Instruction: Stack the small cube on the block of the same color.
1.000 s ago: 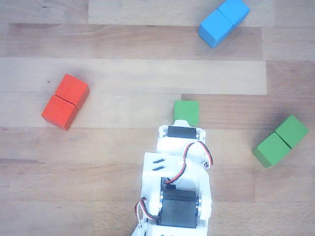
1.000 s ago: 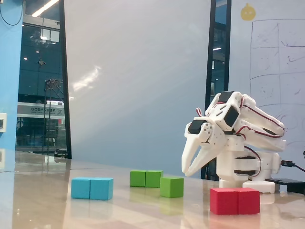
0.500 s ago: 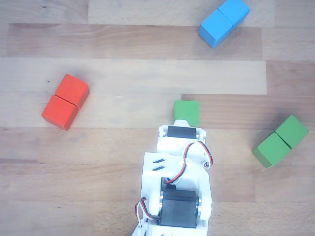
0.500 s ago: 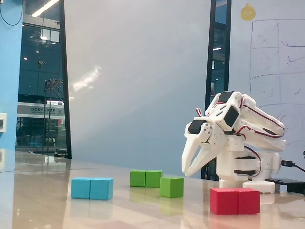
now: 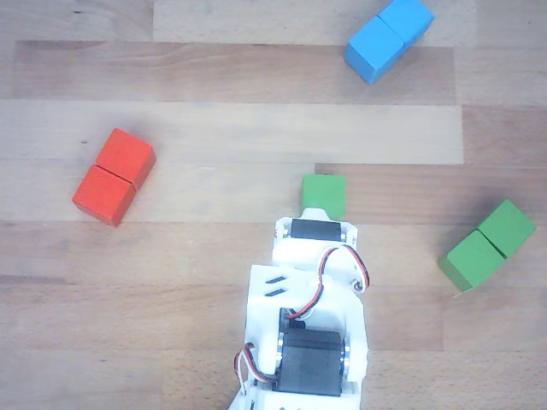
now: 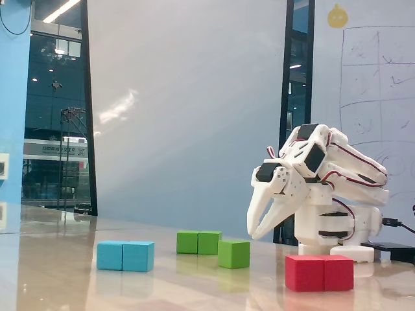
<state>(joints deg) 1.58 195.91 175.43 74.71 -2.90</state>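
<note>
Wooden bench [image 5: 214,102] under everything. White arm hunched at the fixed view's right, tool [image 6: 254,232] aimed down, fingers close together, empty, above the surface. Red double block [image 5: 114,177] left in the other view, blue double block [image 5: 389,38] far right, green double block [image 5: 488,245] right. Small green cube [image 5: 324,196] resting just beyond the arm's wrist, well apart from the green double block.

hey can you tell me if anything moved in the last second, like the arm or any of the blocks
Nothing visibly changed. The gripper hangs above the table near the small green cube, holding nothing, just as before. The green double block, red double block and blue double block all lie where they were.
</note>
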